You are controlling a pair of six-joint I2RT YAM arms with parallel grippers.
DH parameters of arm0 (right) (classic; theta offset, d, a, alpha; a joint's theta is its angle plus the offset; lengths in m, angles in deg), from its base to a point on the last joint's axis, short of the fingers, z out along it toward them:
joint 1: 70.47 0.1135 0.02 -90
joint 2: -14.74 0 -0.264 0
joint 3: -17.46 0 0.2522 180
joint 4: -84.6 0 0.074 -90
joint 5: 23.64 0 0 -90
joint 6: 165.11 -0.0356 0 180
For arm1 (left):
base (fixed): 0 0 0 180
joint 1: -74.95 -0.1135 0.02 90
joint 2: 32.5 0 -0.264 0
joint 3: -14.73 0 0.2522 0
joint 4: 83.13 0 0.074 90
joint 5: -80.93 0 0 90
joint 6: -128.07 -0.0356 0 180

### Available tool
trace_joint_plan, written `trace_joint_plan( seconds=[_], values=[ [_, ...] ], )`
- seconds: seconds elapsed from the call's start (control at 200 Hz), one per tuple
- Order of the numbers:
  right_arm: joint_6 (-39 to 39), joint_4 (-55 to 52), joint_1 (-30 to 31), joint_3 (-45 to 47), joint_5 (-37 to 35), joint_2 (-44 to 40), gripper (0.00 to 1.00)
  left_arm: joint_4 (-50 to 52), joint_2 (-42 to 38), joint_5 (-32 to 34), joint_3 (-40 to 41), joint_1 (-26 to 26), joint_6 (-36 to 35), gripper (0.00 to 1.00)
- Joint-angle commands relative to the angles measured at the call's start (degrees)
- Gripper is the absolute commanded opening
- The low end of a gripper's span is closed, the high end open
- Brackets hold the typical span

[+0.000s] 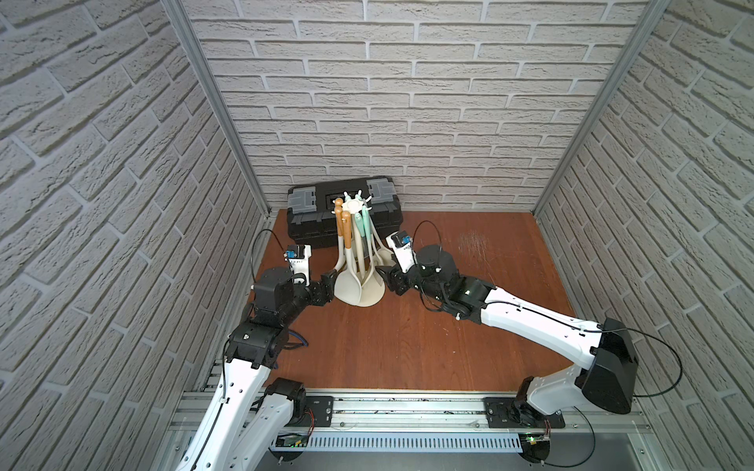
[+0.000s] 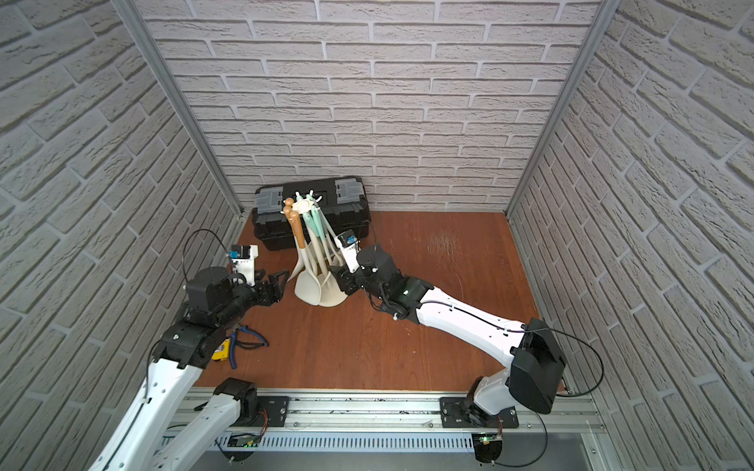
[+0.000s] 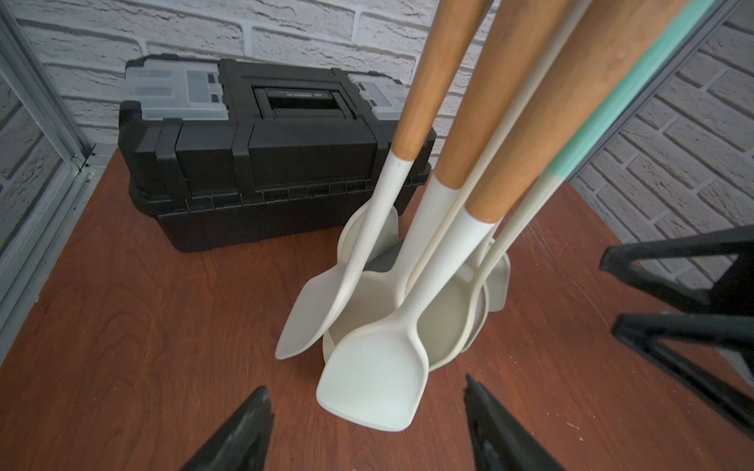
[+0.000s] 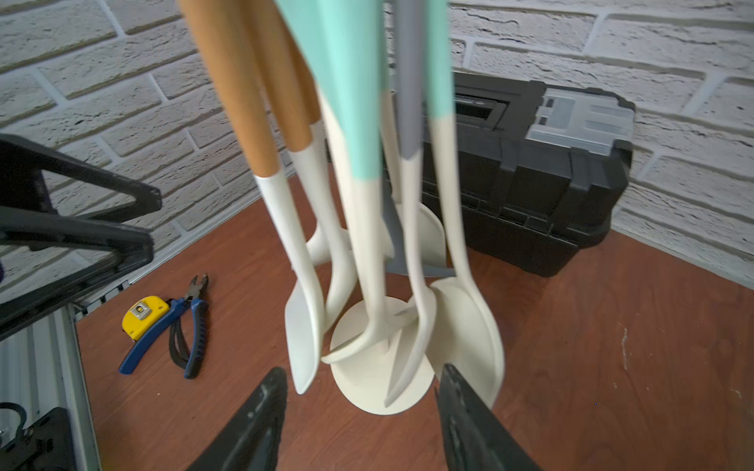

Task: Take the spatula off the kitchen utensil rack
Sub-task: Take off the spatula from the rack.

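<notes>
The cream-white kitchen utensil rack (image 1: 367,299) stands before the back wall, with several utensils hanging from its crown (image 1: 354,201). The spatula (image 3: 373,387) has a wooden handle and a broad flat cream blade that hangs just above the tabletop, facing my left gripper. A narrower flat blade (image 3: 306,318) hangs beside it. My left gripper (image 3: 366,391) is open, one finger on each side of the spatula blade and short of it, touching nothing. My right gripper (image 4: 363,367) is open on the opposite side, its fingers well above the rack's round base (image 4: 367,391), and grips nothing.
A black toolbox (image 1: 344,212) with grey latches sits close behind the rack against the back wall. Blue-handled pliers (image 4: 191,326) and a yellow tape measure (image 4: 143,314) lie on the wooden table near the left arm. Brick walls close in three sides.
</notes>
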Motion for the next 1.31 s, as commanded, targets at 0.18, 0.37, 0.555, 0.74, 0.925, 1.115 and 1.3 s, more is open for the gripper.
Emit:
trace_joint_plan(
  seconds=[0.18, 0.37, 0.555, 0.74, 0.925, 1.115, 1.3],
  values=[
    [0.91, 3.56, 4.55, -7.72, -10.06, 5.86, 0.48, -1.15, 6.71, -3.83, -7.32, 0.22, 1.16, 0.68],
    [-0.08, 3.53, 4.59, -10.65, -17.65, 9.21, 0.34, -3.92, 9.75, -5.17, -11.81, -0.12, 1.24, 0.63],
    [0.90, 3.36, 4.43, -14.50, -24.68, 12.38, 0.30, -4.27, 13.65, -4.96, -16.84, -1.10, 2.31, 0.62],
    [1.58, 3.47, 4.46, -18.20, -23.70, 15.53, 0.33, -5.06, 15.36, -5.06, -19.37, -1.65, 2.14, 0.63],
    [3.15, 3.11, 4.36, -21.51, -26.19, 18.85, 0.34, -5.21, 15.74, -5.45, -20.71, -2.55, 1.97, 0.65],
    [4.05, 3.82, 4.43, -23.45, -28.80, 21.23, 0.29, -5.47, 15.98, -5.92, -21.17, -3.31, 1.59, 0.67],
    [4.52, 5.02, 4.36, -22.11, -29.05, 20.94, 0.14, -5.71, 16.13, -6.37, -20.74, -3.93, 1.43, 0.69]
  ],
)
